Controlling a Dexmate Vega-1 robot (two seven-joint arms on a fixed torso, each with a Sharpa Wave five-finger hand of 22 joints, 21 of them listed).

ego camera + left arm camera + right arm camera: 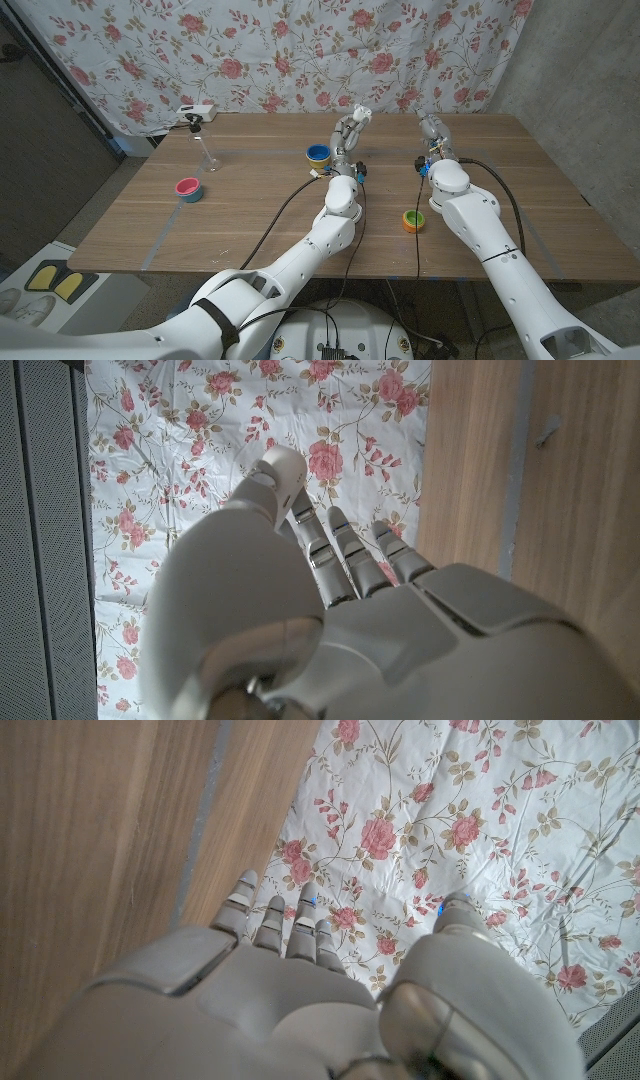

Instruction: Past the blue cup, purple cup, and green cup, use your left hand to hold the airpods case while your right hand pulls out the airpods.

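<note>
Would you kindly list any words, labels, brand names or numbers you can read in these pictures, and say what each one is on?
None can be read.
Blue cup, pink cup, green and orange cup: no lettering shows.
White box at the table's far edge: too small to tell if it carries print.
Floral cloth: a rose pattern, no text.
Left hand and right hand: no markings show.

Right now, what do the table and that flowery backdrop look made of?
Table: wood or wood veneer, matte, judging by the brown plank grain and seams. Backdrop: probably thin printed cloth or plastic sheeting; it hangs with folds and creases, white with pink roses.
</note>
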